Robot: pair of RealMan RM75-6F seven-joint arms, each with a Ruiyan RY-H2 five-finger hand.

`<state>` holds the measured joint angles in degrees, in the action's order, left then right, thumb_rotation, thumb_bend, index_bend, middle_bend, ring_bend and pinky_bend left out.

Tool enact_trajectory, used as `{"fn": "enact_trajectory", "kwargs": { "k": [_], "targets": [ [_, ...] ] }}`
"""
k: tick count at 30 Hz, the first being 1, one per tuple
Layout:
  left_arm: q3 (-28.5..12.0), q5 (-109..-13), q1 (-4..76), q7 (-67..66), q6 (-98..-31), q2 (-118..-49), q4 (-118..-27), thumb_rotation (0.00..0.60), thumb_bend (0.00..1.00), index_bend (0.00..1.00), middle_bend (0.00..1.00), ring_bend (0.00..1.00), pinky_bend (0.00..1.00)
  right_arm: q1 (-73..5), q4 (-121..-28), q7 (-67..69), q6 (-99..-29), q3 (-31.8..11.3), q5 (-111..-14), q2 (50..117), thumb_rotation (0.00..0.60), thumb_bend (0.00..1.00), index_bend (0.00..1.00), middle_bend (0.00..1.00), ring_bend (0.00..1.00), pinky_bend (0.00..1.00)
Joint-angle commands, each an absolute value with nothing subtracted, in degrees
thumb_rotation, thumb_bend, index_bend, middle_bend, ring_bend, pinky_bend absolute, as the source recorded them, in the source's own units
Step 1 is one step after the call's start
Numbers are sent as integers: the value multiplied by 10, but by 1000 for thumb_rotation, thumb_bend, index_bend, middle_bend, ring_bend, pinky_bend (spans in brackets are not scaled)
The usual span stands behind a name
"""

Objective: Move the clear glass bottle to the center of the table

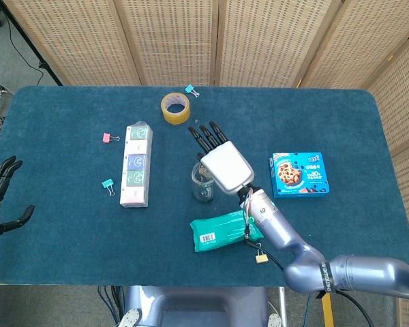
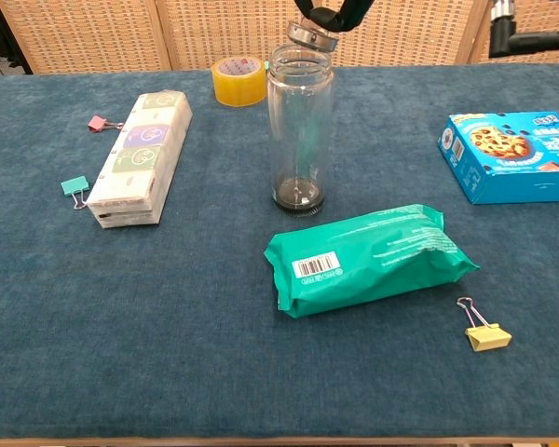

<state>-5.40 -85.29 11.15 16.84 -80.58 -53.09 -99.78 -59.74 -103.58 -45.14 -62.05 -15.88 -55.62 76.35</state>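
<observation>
Blue-topped table before woven folding screens

A table (image 1: 68, 238) covered in dark blue cloth stood before tan wicker screen panels (image 1: 170, 41); grey floor (image 1: 7, 61) with black cables (image 1: 24, 37) lay far left.

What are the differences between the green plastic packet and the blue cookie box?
The green plastic packet is soft and rounded; the blue cookie box is flat with sharp corners. The packet shows a barcode, the box a picture of cookies. The packet lies nearer the table's front edge. Both lie flat on the blue cloth.
</observation>
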Motion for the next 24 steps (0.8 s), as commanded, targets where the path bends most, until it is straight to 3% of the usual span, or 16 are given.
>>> {"fn": "enact_trajectory", "kwargs": {
  "k": [1, 24],
  "targets": [
    [-54, -853, 111, 169, -806, -530, -997, 600, 342, 0, 0, 0, 0, -598, -1034, -452, -622, -157, -557, 766, 600, 577, 627, 0, 0, 0],
    [-52, -853, 113, 176, -802, -529, -995, 600, 342, 0, 0, 0, 0, -608, -1016, -457, -628, -148, -555, 785, 600, 578, 628, 0, 0, 0]
  ]
}}
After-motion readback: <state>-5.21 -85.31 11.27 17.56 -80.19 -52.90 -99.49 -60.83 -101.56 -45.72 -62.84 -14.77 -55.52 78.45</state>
